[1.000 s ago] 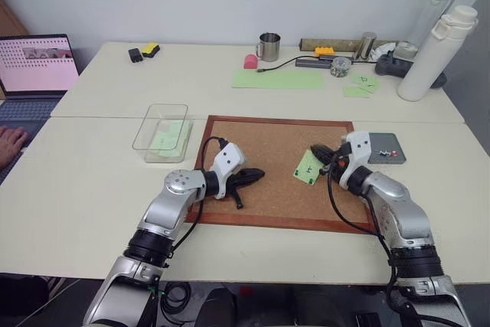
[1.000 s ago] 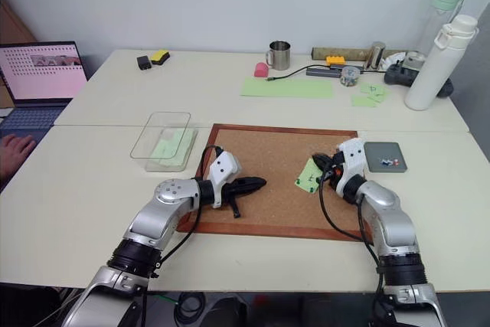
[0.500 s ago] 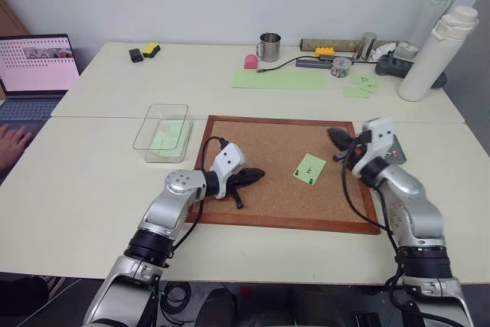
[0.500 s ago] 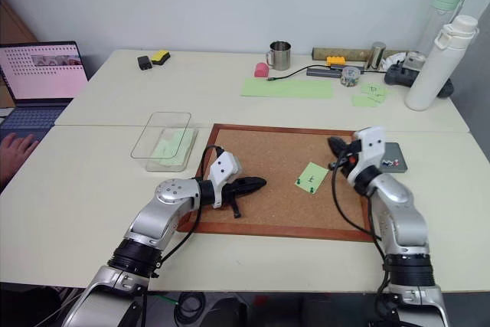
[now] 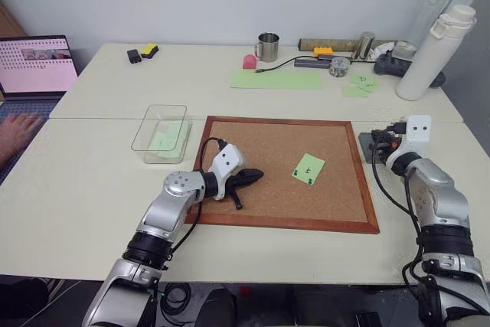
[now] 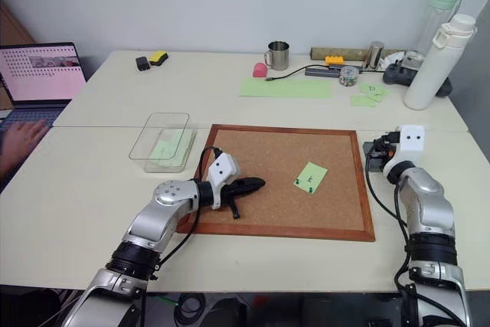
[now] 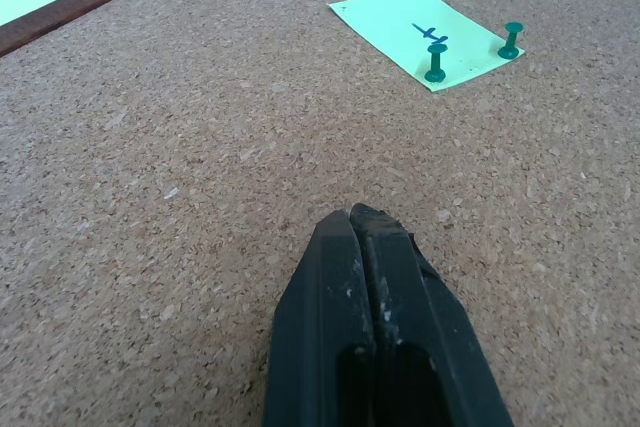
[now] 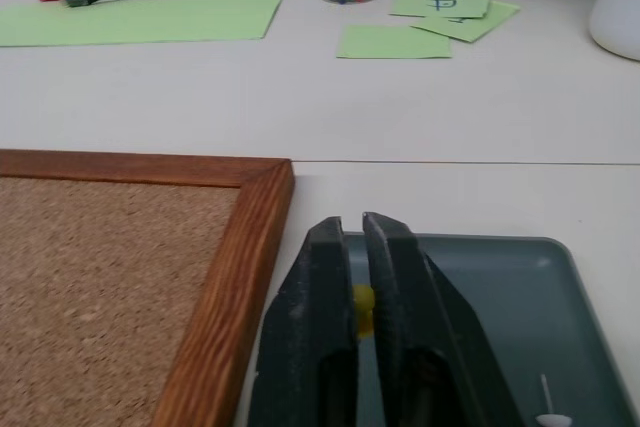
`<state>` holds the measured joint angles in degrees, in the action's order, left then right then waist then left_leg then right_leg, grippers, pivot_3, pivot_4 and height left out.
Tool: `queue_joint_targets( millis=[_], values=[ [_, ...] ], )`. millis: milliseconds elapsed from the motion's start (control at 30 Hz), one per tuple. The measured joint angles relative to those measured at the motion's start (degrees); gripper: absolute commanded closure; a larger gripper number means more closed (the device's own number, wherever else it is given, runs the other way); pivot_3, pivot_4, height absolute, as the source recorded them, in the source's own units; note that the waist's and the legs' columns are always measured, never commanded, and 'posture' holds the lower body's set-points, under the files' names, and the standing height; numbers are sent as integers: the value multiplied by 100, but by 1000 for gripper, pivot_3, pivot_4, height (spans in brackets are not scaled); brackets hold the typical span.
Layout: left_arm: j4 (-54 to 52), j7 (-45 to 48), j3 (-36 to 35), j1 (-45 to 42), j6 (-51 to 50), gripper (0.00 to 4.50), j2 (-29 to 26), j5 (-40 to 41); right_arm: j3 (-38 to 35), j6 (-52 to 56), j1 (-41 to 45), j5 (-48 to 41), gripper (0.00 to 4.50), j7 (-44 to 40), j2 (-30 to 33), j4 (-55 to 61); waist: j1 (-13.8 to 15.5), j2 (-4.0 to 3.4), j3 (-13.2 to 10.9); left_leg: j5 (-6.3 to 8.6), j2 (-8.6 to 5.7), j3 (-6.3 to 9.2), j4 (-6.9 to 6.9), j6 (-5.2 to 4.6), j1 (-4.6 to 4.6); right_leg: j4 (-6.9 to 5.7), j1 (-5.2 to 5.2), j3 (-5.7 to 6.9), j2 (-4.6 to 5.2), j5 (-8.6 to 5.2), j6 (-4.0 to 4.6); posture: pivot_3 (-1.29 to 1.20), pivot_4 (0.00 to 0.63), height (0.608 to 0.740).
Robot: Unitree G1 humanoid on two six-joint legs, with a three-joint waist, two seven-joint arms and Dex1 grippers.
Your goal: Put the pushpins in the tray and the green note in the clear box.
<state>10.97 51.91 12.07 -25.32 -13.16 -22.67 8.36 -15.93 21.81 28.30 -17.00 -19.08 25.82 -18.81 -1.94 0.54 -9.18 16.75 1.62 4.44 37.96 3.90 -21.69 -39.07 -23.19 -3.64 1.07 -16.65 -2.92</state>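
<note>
The right tool (image 8: 355,247) has swung from the note (image 5: 308,168) to over the tray (image 8: 500,287), nipping a yellow pin (image 8: 362,309); the left tool (image 7: 355,222) rests shut, empty.

Both arms have smooth silver-grey metal shells with black ring joints. Each wrist carries a white boxy block with small dark dots, and a thin black cable loops beside it. The left claw (image 5: 246,179) and the right claw (image 8: 357,247) have matte black, tapered fingers with light scuffs.

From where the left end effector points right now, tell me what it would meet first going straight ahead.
Probably the corkboard itself, since the left end effector, shut, tilts slightly down over it. Skimming above, it would reach the green note with two green pushpins; depth is unclear.
</note>
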Motion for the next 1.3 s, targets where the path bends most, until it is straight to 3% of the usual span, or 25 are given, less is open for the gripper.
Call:
queue_joint_targets(
  millis=[133, 533, 667, 900, 1300],
  values=[
    [-51, -3, -6, 35, 0, 4500, -38, 0, -49, -26, 32, 14, 2735, 33, 24, -230, -3, 0, 0, 0, 0, 0, 0, 0, 0, 0, 0, -1, 0, 0, 0, 0, 150, 740],
    [-140, -7, -3, 93, -13, 4500, -71, 0, -104, -63, 7, -5, 2735, -82, 91, -242, -4, -1, 0, 0, 1, -1, -1, 0, 0, 1, 0, -1, 0, 0, 0, 0, 150, 740],
    [-136, -1, 4, 85, -14, 4500, -69, 0, -70, -107, -466, -370, 2735, -763, 106, 641, 1, -2, 1, 1, 2, 1, -2, -1, -1, 2, 0, 1, -1, 0, 0, 0, 150, 740],
    [-131, 6, 11, 90, -17, 4500, -79, 0, 810, 497, -1745, -1173, 2735, -2195, 321, 2877, 6, -2, 3, 1, 1, 5, 1, -2, 0, 1, 4, 3, -1, 0, 0, 0, 150, 740],
    [-154, 14, 16, 99, -26, 4500, -85, 0, 1888, 239, -1975, -620, 2735, -2252, -11, 3043, 6, -2, 3, 1, 0, 7, 2, -2, 1, 3, 4, 5, -2, 0, 0, 0, 150, 740]
  ],
)
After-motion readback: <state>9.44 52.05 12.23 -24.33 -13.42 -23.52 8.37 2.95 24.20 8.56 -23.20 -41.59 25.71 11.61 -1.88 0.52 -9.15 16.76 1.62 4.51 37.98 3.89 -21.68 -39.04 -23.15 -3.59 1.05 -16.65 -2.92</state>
